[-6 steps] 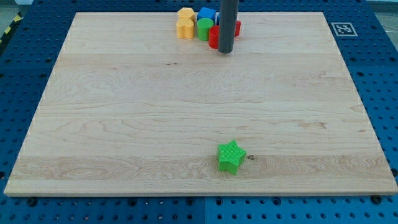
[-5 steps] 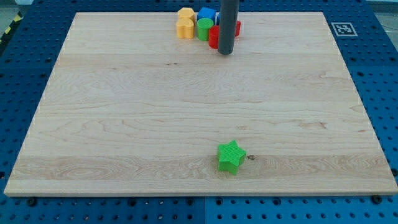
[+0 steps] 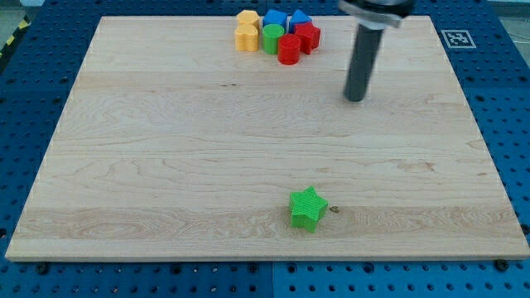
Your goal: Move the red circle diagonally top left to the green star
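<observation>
The red circle [image 3: 289, 50] stands at the lower right of a block cluster near the board's top edge. The green star [image 3: 307, 208] lies alone near the view's bottom, right of centre. My tip [image 3: 355, 98] rests on bare wood to the right of and below the cluster, apart from every block and far above the green star. The cluster also holds a second red block [image 3: 307, 36], a green block [image 3: 272, 37], two blue blocks [image 3: 275, 19] [image 3: 299, 20] and two yellow blocks [image 3: 247, 16] [image 3: 246, 37].
The wooden board [image 3: 166, 149] lies on a blue perforated table. A black-and-white marker tag [image 3: 456, 38] sits beyond the board's top right corner.
My tip has moved right and down, away from the red blocks it stood against. The red circle and the second red block now show in full. No block has visibly shifted.
</observation>
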